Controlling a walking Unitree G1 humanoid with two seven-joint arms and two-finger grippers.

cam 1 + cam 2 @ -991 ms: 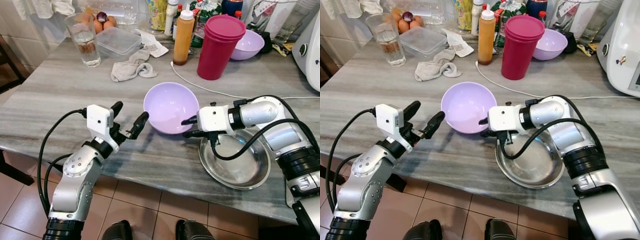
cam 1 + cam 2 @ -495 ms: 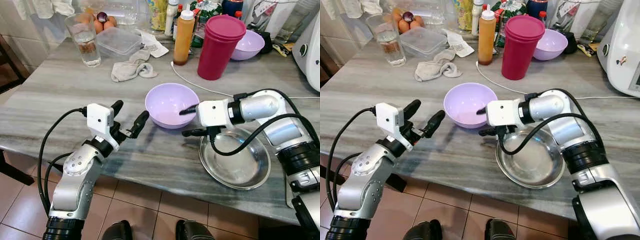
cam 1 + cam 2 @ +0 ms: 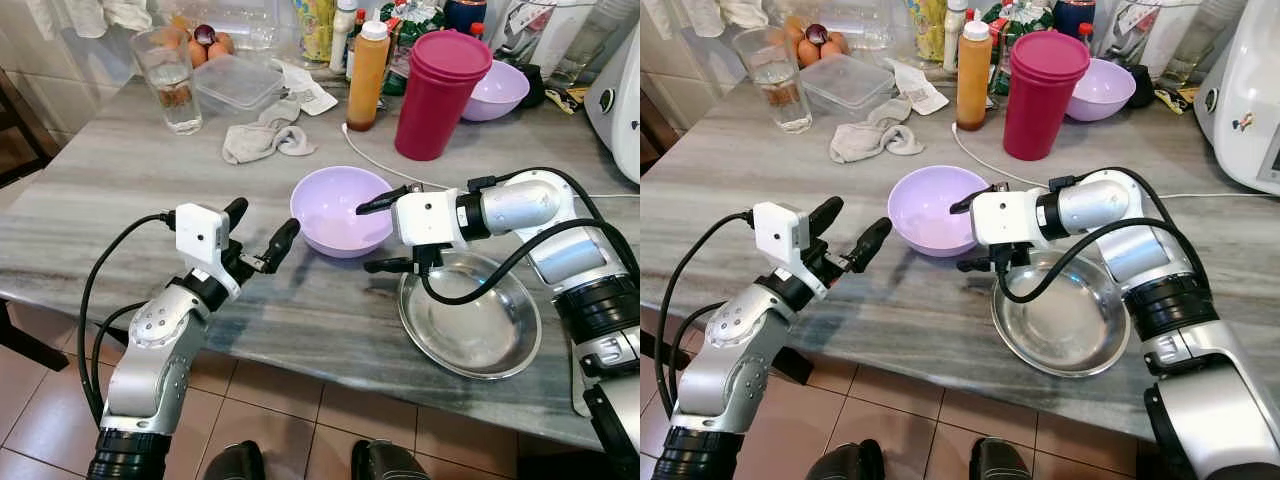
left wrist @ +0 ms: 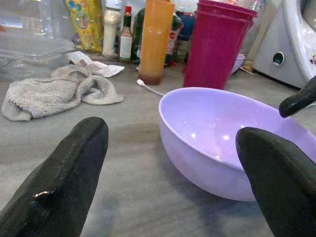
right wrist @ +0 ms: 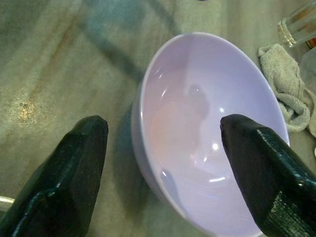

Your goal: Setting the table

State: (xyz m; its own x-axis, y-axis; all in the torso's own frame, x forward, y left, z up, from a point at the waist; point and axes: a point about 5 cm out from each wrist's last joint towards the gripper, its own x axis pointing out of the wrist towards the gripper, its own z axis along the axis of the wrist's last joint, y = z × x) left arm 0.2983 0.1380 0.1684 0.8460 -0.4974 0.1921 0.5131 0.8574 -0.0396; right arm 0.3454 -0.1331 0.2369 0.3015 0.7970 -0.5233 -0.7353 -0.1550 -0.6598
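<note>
Two pincers are held spread apart around the lilac bowl (image 3: 338, 210) standing upright on the table (image 3: 120, 190), the right gripper (image 3: 378, 235) straddling its rim just beside the steel plate (image 3: 470, 320), the left gripper (image 3: 258, 232) waiting opposite, unclamped.

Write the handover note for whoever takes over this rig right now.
Right gripper: open, one finger above the near lilac bowl's rim, one beside it; holds nothing.
Left gripper: open, hovering left of that bowl, holding nothing.
The bowl stands upright on the grey table, just left of the steel dish at the front edge.
A second lilac bowl, a magenta tumbler, an orange bottle and a glass sit at the back.
Done: the near bowl is set down.
Left: probably back the right gripper off and fetch the remaining tableware.
</note>
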